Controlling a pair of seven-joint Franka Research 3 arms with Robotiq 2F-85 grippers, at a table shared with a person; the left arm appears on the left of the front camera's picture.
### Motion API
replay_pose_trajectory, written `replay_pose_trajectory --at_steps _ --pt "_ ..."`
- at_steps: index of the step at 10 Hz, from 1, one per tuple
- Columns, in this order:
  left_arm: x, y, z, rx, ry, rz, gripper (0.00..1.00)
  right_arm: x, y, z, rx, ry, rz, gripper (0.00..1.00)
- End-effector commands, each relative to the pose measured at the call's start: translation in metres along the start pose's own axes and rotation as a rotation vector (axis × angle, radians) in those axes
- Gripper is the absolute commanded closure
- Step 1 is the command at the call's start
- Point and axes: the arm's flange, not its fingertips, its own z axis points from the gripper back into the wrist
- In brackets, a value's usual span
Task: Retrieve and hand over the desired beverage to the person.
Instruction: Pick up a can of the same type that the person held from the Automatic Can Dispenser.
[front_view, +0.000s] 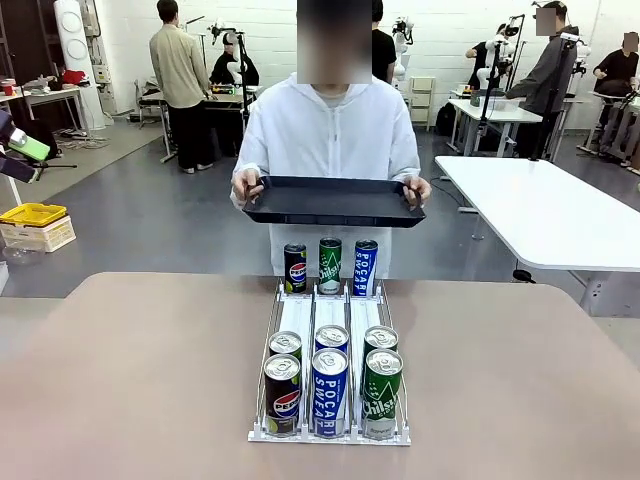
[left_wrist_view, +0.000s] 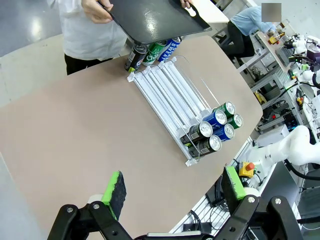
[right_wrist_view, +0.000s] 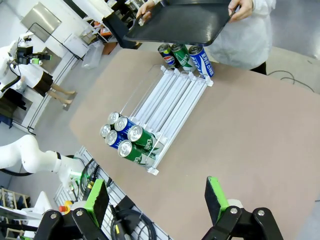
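The person (front_view: 332, 135) in a white hooded jacket stands at the far side of the table and holds a black tray (front_view: 335, 200) level in both hands. A white lane rack (front_view: 330, 318) lies lengthwise on the table. Three cans stand at its far end: a Pepsi (front_view: 295, 268), a green Chilsung (front_view: 330, 265) and a blue Pocari Sweat (front_view: 365, 267). Several more cans (front_view: 329, 385) fill its near end in two rows. My left gripper (left_wrist_view: 175, 186) hangs open high above the table's left side. My right gripper (right_wrist_view: 156, 197) is open above the right side. Both are far from the cans and hold nothing.
The brown table (front_view: 130, 380) has wide bare areas on both sides of the rack. A white table (front_view: 545, 215) stands to the far right. A yellow crate (front_view: 32, 214) sits on a white box at the left. Other people work farther back in the room.
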Motion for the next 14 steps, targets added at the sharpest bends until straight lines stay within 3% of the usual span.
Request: replay_pose_trajectory --at_steps 1,14 --pt "0.0004 0.002 0.0013 -0.015 -0.008 -0.02 0.0 0.0042 -0.0012 -0.0002 0.026 -0.015 0.009 0.0" --pt "0.0004 0.002 0.0013 -0.015 -0.008 -0.02 0.0 0.0042 -0.0012 -0.0002 0.026 -0.015 0.009 0.0"
